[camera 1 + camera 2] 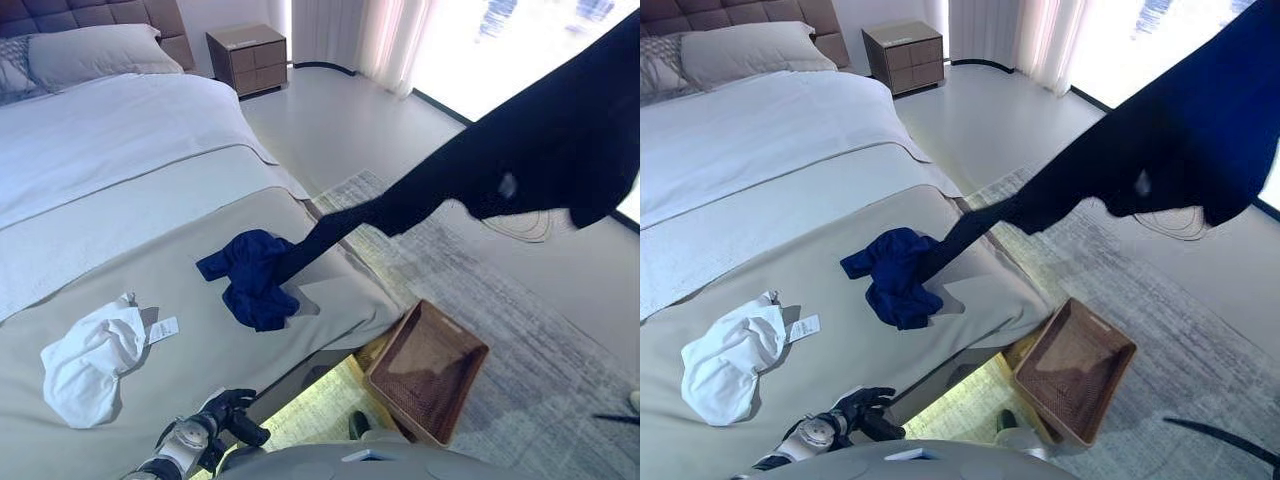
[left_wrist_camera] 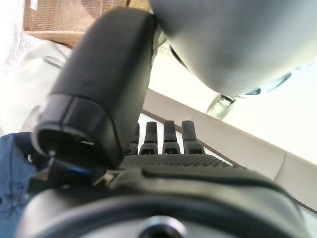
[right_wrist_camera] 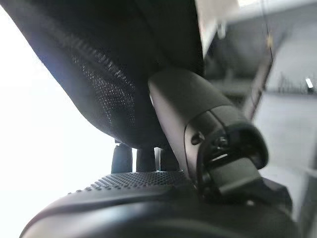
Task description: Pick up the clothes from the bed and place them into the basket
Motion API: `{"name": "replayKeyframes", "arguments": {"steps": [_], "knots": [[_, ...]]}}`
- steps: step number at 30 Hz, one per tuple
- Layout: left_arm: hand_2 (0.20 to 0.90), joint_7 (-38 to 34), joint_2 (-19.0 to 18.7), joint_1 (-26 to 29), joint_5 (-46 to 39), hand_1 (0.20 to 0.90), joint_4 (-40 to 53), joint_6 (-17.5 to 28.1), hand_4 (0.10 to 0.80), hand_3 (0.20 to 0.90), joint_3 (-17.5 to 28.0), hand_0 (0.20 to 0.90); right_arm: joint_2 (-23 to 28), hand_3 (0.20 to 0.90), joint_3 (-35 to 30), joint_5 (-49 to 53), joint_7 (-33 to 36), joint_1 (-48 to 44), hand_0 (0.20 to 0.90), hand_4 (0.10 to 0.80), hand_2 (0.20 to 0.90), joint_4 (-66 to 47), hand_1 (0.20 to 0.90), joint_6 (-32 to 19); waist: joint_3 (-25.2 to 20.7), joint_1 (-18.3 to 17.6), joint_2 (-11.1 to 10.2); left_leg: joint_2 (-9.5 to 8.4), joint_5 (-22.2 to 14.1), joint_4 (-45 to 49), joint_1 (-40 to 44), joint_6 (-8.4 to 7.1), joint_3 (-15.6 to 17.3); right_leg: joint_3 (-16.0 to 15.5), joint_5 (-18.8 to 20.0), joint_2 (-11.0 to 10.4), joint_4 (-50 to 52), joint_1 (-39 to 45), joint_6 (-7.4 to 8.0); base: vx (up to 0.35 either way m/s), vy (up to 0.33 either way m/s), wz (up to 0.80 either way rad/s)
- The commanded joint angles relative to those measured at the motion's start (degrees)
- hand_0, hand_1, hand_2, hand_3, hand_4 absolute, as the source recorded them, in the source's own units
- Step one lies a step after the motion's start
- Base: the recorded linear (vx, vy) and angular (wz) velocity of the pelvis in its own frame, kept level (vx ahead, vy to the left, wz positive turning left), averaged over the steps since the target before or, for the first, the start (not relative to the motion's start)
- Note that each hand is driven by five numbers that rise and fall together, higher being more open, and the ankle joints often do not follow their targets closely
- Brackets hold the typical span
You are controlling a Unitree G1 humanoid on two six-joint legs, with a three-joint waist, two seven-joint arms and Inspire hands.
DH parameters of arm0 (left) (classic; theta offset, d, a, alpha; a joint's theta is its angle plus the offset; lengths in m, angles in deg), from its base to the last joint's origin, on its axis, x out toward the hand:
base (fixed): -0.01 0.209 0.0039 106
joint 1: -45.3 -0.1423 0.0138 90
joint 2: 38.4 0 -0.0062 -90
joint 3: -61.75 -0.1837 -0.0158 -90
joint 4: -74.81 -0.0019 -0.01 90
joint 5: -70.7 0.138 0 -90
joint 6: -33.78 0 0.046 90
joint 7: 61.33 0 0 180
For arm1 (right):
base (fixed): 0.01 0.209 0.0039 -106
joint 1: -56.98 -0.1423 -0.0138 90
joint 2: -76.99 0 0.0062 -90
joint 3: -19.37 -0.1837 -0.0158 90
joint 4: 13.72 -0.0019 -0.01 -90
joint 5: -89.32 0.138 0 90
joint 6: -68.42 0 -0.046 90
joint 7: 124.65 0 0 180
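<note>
One dark garment (image 1: 520, 165) hangs from the raised right hand (image 3: 198, 163), fingers pinching it, tail trailing to the bed (image 1: 150, 160); basket (image 1: 425, 370) sits below. Left hand (image 1: 225, 415) idle, fingers relaxed.

Navy garment (image 1: 520, 150) is reading as soft matt cloth, hanging in loose folds; up close it is showing a fine mesh weave. Right hand (image 3: 198, 148) is looking like matt black plastic with a dotted grip texture, thumb pressing into the cloth. Left hand (image 2: 148, 148) is showing the same matt black plastic, palm ribbed. White garment (image 1: 90, 360) is looking like thin crumpled cloth with paper tags. Basket (image 1: 430, 372) is showing brown woven wicker, rough. Bed (image 1: 100, 150) cover is looking like smooth matt fabric. Nightstand (image 1: 248, 58) is looking like wood. Rug (image 1: 540, 330) is looking flat-woven, floor (image 1: 330, 120) smooth, slightly glossy.
</note>
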Motion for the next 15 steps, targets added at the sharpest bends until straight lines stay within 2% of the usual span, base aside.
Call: {"name": "replayKeyframes", "arguments": {"steps": [1,4,7,15], "knots": [[0.9,-0.41,-3.73,-1.17,-0.33,0.9,-2.63,0.44,0.8,0.9,-2.84,0.9,6.03,0.2,6.48,-1.58,6.32,-17.62,0.3,0.1,0.3,2.15,0.3,-1.41,-5.42,0.55,-2.24,-2.82,-8.46,0.39,3.14,1.82,-2.97,-7.79,-2.45,5.71,0.23,0.67,-2.6,0.001,0.035,-0.04],[0.9,-0.64,-2.85,-1.33,-0.25,0.9,-2.69,0.98,0.8,0.9,-3.08,0.9,5.97,0.2,12.24,-1.27,8.88,-23.8,0.3,0.1,0.3,4.7,0.3,-1.1,-5.48,0.52,-1.25,-2.97,-8.58,0.39,2.99,1.85,-2.92,-7.75,-2.46,5.66,0.23,0.5,-2.53,0.0,0.022,-0.01],[0.9,-0.95,-2.26,-1.14,-0.54,0.9,-2.57,1.11,0.8,0.9,-3.56,0.9,6.19,0.2,14.11,-0.71,10.48,-25.48,0.3,0.1,0.3,5.83,0.3,-0.47,-5.42,0.39,-0.59,-3.04,-8.59,0.39,3.05,1.8,-2.81,-7.71,-2.4,5.53,0.23,0.52,-2.44,0.0,0.0,0.0],[0.9,-0.66,-2.11,-0.14,-1.97,0.9,-1.81,1.54,0.8,0.9,-4.77,0.9,7.13,0.2,11.38,0.38,14.21,-22.01,0.3,0.1,0.3,6.65,0.3,0.13,-5.22,0.08,0.41,-3.26,-8.7,0.39,2.92,1.87,-2.51,-7.58,-2.28,5.25,0.23,0.28,-2.42,0.003,0.005,-0.02]]}}
